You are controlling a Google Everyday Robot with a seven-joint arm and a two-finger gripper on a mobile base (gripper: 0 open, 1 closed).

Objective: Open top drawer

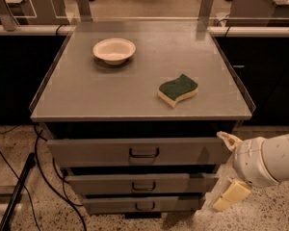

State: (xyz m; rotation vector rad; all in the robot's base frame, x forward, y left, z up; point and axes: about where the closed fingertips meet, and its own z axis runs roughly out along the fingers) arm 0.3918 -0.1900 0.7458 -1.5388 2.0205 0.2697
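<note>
The claw (pixel 221 171), a pair of cream-coloured fingers on a rounded white wrist, hangs low at the right front corner of the cabinet with its fingers spread wide, one above the other, and nothing between them. Its upper finger (pixel 229 140) reaches to the right end of the wide grey metal top drawer (pixel 96 153); whether it touches the drawer front or sits just beside it cannot be told. The lower finger (pixel 232 195) points down towards the speckled stone floor (pixel 260 213), just right of the two lower drawers. To the claw's left, the top drawer's front stands a little forward of the cabinet body, a dark gap above it, with its small dark loop handle (pixel 144 153) at the centre, well apart from both fingers. Below it lie the narrower middle grey drawer (pixel 101 183) and the bottom grey drawer (pixel 111 205), each set further back. Above the claw is the flat grey metal cabinet top (pixel 86 95), where a green-and-yellow wavy sponge (pixel 177 90) lies nearer the claw's side and a shallow white round bowl (pixel 114 50) sits further back and left. Black cables (pixel 41 177) trail on the floor far to the left.
</note>
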